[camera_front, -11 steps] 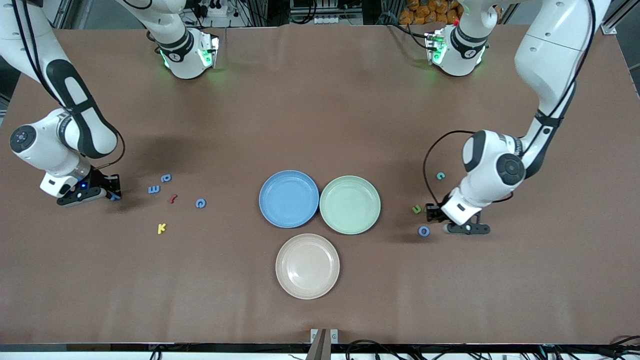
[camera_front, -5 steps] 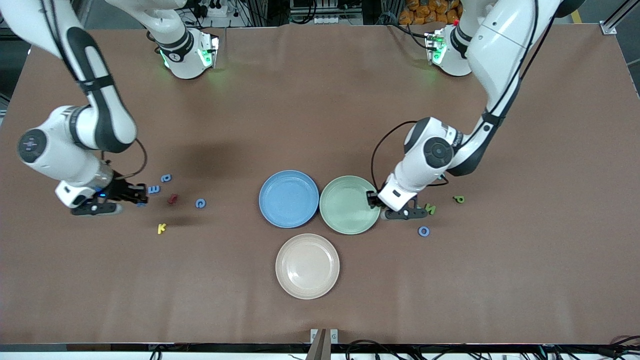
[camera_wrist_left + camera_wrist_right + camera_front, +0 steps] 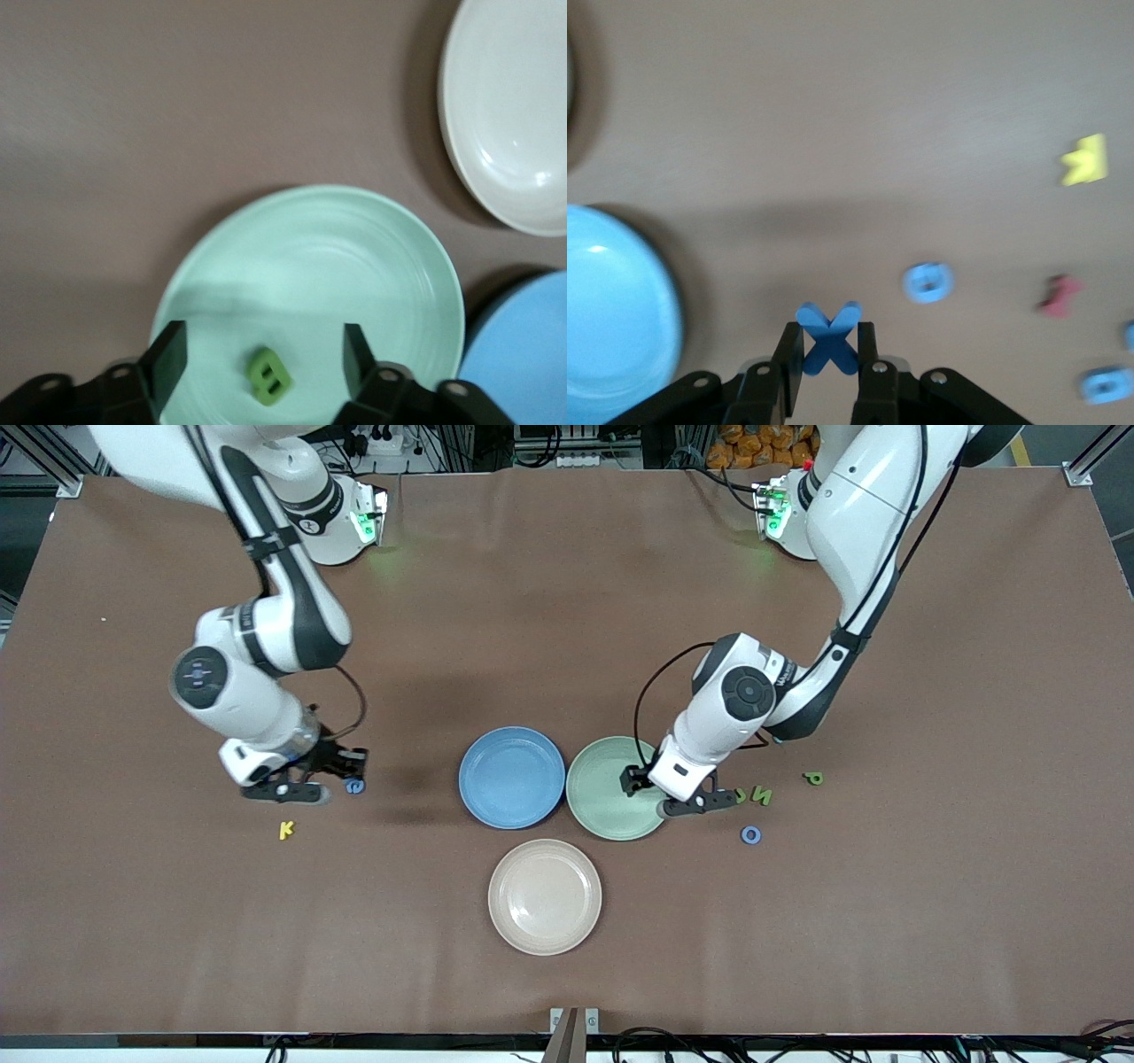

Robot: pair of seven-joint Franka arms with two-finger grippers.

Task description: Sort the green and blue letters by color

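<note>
The table (image 3: 567, 629) was plain brown. Three plates sat together: a blue plate (image 3: 511, 777), a pale green plate (image 3: 607, 797) and a cream plate (image 3: 544, 896), each one colour with no pattern. A leaf-green letter (image 3: 269, 376) lay in the green plate. The right gripper (image 3: 830, 356), black-fingered, held a medium-blue X (image 3: 827, 336). Near it lay a blue round letter (image 3: 928, 282), a red letter (image 3: 1059, 295), a yellow K (image 3: 285, 830) and another blue letter (image 3: 1106, 384). By the left arm lay a green N (image 3: 762, 795), a green P (image 3: 812, 779) and a blue O (image 3: 750, 834). Both arms were white with black joints.
</note>
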